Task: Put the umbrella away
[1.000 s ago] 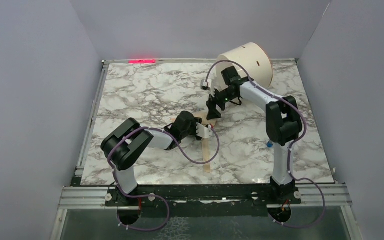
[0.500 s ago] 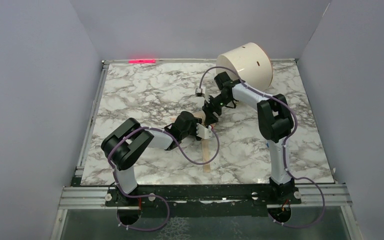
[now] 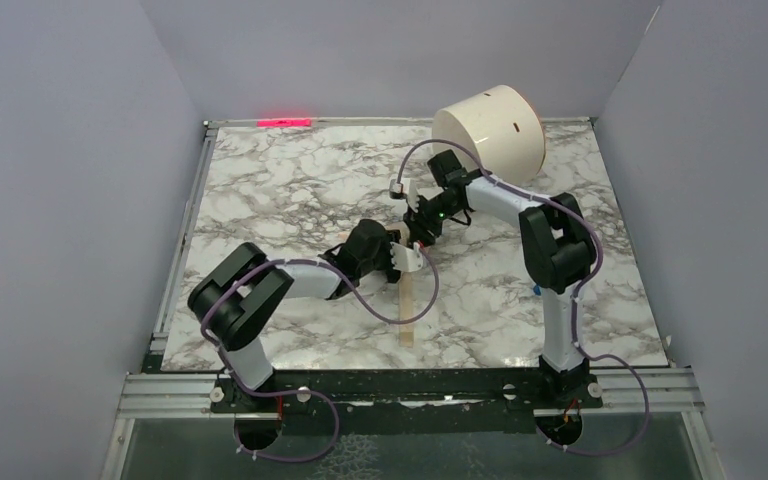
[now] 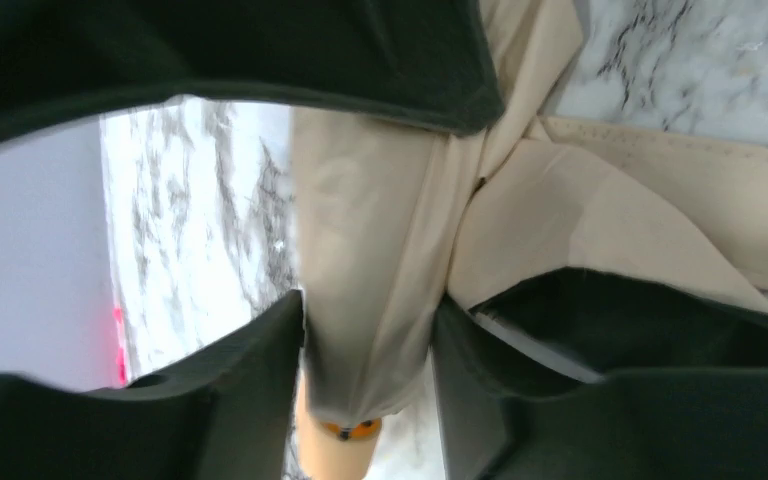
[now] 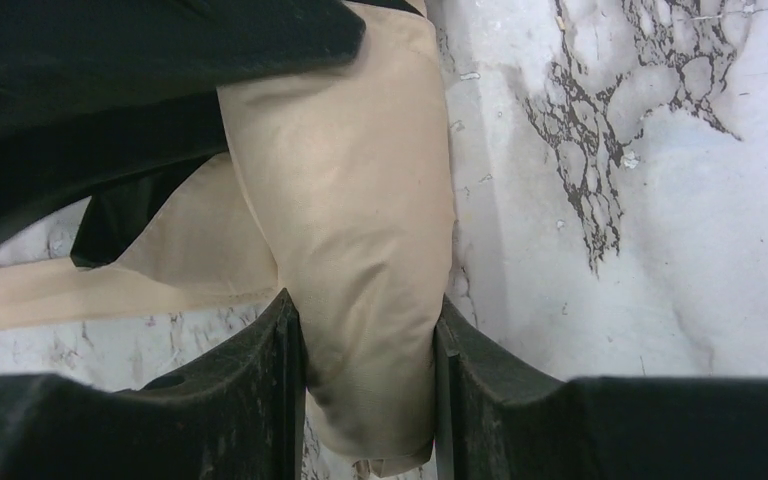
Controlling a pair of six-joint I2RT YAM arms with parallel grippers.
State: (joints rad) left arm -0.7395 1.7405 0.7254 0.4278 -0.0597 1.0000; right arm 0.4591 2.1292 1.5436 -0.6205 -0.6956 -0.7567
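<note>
marble table (image 3: 290, 180), white drum (image 3: 495, 125) tipped at its far right, contents unseen. mid-table, the folded umbrella (image 5: 360, 250) is clamped by both left gripper (image 4: 368, 350) and right gripper (image 5: 370, 370); its knob (image 4: 345, 450) pokes past the left fingertips, and its strap (image 3: 407, 305) runs toward the near edge.

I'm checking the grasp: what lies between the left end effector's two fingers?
The umbrella: its folded beige fabric fills the gap of the left end effector, touching both fingers. The left wrist view shows this.
</note>
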